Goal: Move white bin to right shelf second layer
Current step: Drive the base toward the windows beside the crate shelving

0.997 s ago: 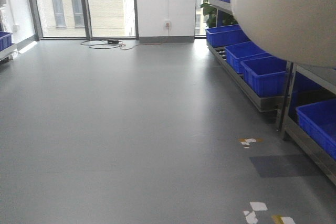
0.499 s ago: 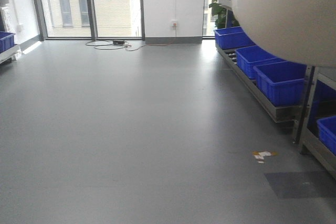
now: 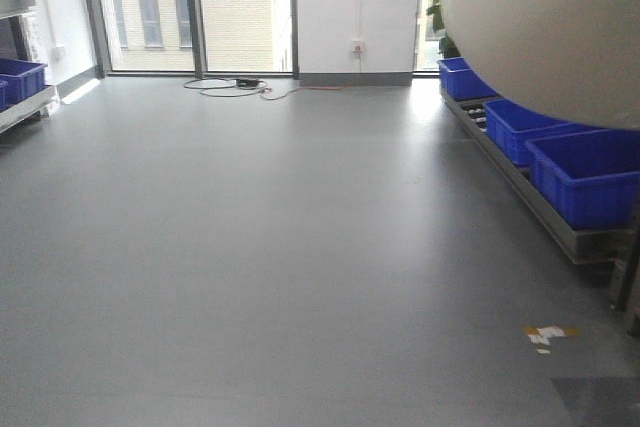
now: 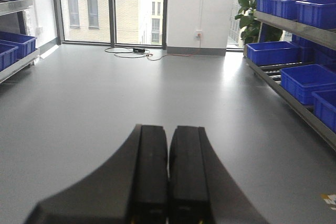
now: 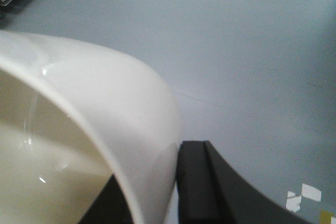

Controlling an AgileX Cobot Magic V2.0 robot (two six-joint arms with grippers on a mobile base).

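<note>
The white bin (image 3: 545,22) hangs in the air, its rounded base filling the top right of the front view. In the right wrist view its glossy rim and wall (image 5: 105,108) run between my right gripper's (image 5: 157,182) two black fingers, one inside the tub and one outside, shut on the wall. My left gripper (image 4: 169,177) points out over the grey floor, its two black fingers pressed together with nothing in them. The right shelf (image 4: 294,24) stands along the right side of the left wrist view; its upper level carries blue crates, and I cannot tell which is the second layer.
Blue crates (image 3: 590,172) sit in a row on the low steel rack at the right. More blue crates (image 3: 20,77) stand on a rack at the far left. Cables (image 3: 240,87) lie on the floor by the windows. Tape scraps (image 3: 548,333) mark the floor at lower right.
The whole view has swung: the right rack and its crates have slid rightward and the window wall too. The white bin stays held in the same spot in the view.
</note>
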